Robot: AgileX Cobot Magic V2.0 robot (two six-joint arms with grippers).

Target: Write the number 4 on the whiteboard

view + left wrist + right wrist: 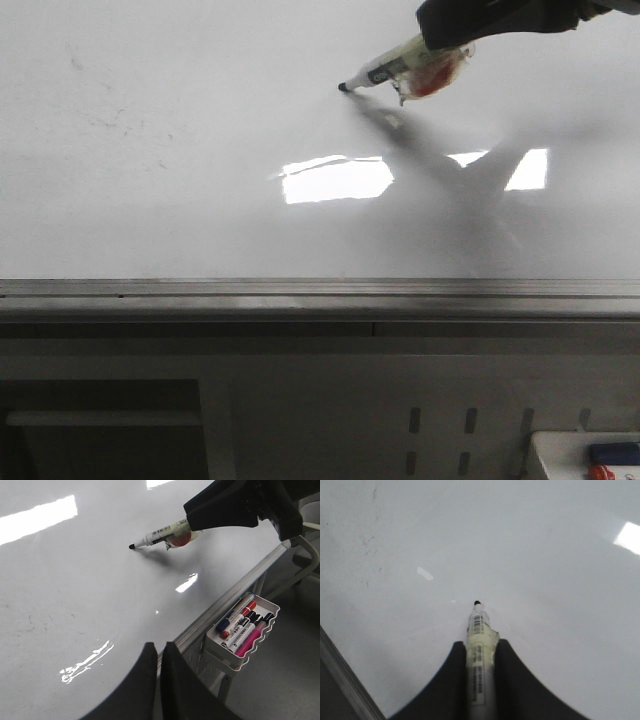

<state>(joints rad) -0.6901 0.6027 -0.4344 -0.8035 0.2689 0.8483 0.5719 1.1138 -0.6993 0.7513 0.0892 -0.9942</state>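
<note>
Beside whiteboard [75, 605] rail: tray [220, 652] w/ spare markers [240, 625].

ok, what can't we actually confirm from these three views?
- Tip contact: marker tip looks at the whiteboard, but no view settles whether it touches.
- Right gripper: body cut off by the top edge in front view.
- Left gripper: only dark fingers show; absent from front view.
- Tray marker labels: too small.
- Board smudges: too faint to read.

Marker [480, 665] label print — too small/blurred to read, no other legible txt
</note>
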